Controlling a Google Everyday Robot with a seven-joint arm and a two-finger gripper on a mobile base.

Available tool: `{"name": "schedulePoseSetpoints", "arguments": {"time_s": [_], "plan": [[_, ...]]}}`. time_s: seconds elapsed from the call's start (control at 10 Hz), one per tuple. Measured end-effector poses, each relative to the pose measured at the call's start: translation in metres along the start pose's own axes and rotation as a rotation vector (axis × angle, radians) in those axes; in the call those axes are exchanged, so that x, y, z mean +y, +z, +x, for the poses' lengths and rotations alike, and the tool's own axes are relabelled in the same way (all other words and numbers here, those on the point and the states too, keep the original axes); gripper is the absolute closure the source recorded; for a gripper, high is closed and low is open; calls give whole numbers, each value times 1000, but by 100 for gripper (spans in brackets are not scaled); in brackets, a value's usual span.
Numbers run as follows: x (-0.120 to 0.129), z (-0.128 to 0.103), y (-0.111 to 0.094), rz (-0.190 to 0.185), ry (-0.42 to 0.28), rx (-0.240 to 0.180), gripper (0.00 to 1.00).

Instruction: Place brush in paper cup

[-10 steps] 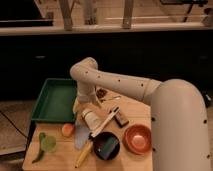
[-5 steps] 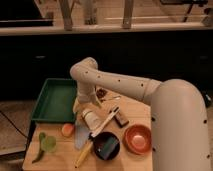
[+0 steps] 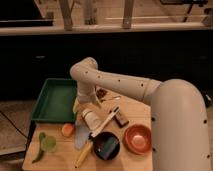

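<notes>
Hovering unchanged, gripper (image 3: pixel 80 107) beside paper cup (image 3: pixel 90 119), brush (image 3: pixel 106 122).

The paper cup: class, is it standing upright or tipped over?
Tipped: the paper cup lies on its side on the table, beside the brush. The gripper is just above it.

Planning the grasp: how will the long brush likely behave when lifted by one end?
The brush looks like a thin straight stick, so probably stiff and light. Its round handle may roll if nudged. It lies slanted with one end by the dark bowl, so it could pivot on lifting. The gripper sits above the paper cup.
</notes>
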Motion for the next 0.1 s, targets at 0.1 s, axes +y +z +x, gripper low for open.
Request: {"name": "schedulePoseSetpoints", "arguments": {"time_s": [0.1], "plan": [[0,0,0,0,0,0,20]]}}
